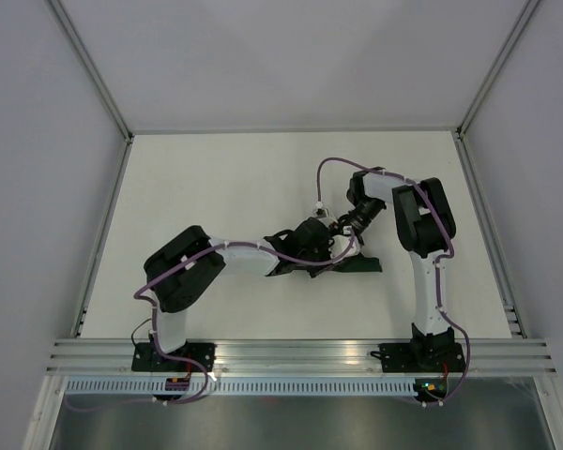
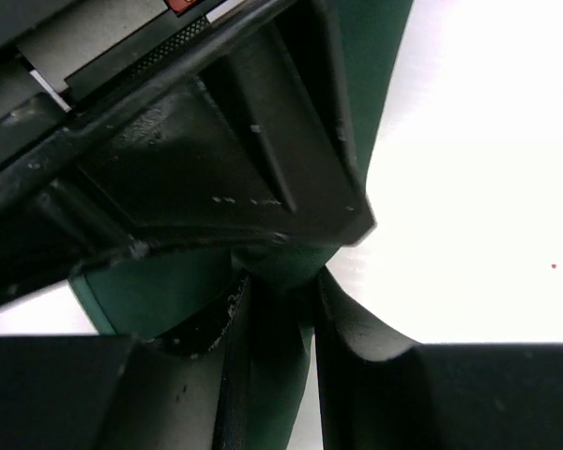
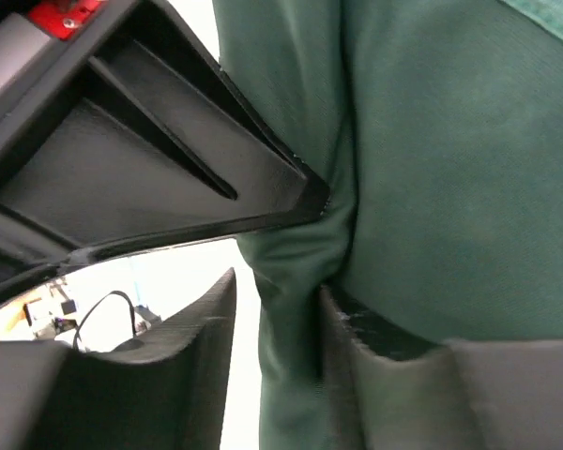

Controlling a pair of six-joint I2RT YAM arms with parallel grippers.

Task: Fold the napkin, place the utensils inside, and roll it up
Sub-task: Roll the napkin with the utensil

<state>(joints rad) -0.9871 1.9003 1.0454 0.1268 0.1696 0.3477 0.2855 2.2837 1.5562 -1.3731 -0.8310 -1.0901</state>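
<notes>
Where the left gripper (image 2: pixel 281 295) looks down its own fingers, a raised ridge of the napkin (image 2: pixel 155 295) fills the gap between them. Cloth meets both inner faces, so it is clenched on that fold. Just across the ridge, nose to nose with it, stands the right gripper (image 3: pixel 277 291). Its jaws straddle the same bunched fold but are partly released: the cloth leans against one finger (image 3: pixel 385 352) only, and bare table (image 3: pixel 183 267) shows between the fold and the other finger.

From above, the napkin is a crumpled dark strip lying on the table, its long axis running left to right. Most of it lies on the near side of the two grippers, and its right end trails clear of both. Both grippers meet over the napkin's middle, so neither is clearly nearer.

In my judgement the coming move turns on the left grip, since the right one grasps nothing.
</notes>
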